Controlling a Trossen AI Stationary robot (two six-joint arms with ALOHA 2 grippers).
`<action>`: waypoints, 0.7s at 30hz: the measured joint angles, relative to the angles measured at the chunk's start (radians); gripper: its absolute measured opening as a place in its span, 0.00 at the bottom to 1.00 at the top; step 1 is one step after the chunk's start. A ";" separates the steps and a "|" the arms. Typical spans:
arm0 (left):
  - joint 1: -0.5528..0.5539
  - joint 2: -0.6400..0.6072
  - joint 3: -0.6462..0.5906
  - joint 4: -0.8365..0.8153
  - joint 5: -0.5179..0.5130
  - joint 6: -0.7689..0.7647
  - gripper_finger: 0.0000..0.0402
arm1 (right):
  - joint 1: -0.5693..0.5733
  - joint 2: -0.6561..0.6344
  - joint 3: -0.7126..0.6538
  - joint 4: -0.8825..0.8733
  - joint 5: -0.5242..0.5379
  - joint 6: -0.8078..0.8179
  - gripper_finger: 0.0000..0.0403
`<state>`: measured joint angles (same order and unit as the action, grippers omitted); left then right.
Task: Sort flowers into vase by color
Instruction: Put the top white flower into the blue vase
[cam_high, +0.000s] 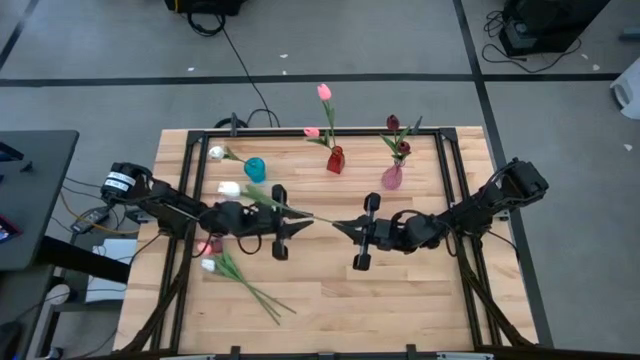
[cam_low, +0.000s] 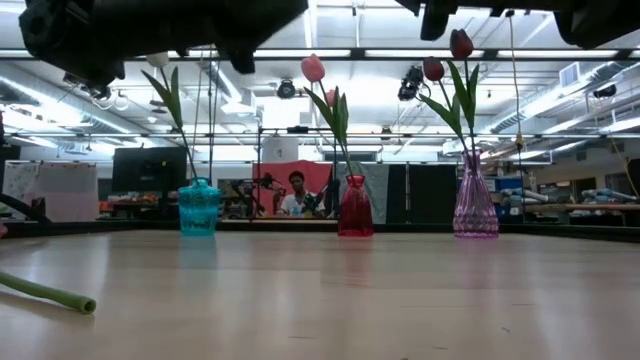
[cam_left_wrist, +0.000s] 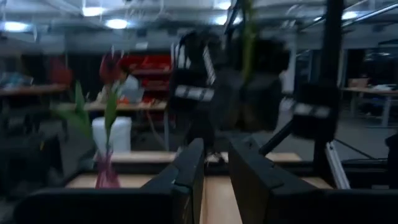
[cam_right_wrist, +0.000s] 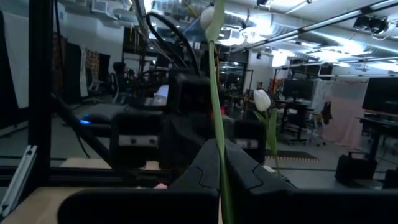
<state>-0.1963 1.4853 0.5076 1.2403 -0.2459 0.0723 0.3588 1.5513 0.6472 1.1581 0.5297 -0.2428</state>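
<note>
The right tool (cam_high: 338, 226) is clenched on the stem end of a white tulip (cam_high: 268, 198), which the right wrist view shows running up between its fingers; the flower lies across mid-bench, its white head (cam_high: 229, 188) just below the blue vase (cam_high: 255, 168). The left tool (cam_high: 300, 222) faces it almost tip to tip on the same stem; whether it grasps or has released, I cannot tell. Judged from this, a handover is under way, and the thin stem could bend or slip if both pull at once, or drop if neither holds firmly. The blue vase already holds one white tulip (cam_high: 217, 153), so the narrow neck leaves little room and a leaf may snag on the rim. To the right of the blue vase stand the red vase (cam_high: 335, 160) with pink tulips and the purple vase (cam_high: 392, 177) with maroon ones. Below it, more loose flowers (cam_high: 240, 275) lie on the bench (cam_high: 420, 300), partly under the left arm.
</note>
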 joint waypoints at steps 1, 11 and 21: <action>0.000 0.000 0.001 0.021 0.009 0.012 0.20 | 0.000 0.000 0.000 -0.007 0.000 0.000 0.02; 0.000 0.000 0.001 0.115 0.053 0.081 0.20 | -0.001 0.000 0.000 -0.076 0.033 0.003 0.02; 0.000 0.000 0.001 0.162 0.102 0.099 0.20 | -0.002 0.000 0.000 -0.134 0.053 0.036 0.02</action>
<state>-0.1967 1.4853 0.5087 1.4019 -0.1444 0.1715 0.3573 1.5513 0.6472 1.0243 0.5827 -0.2069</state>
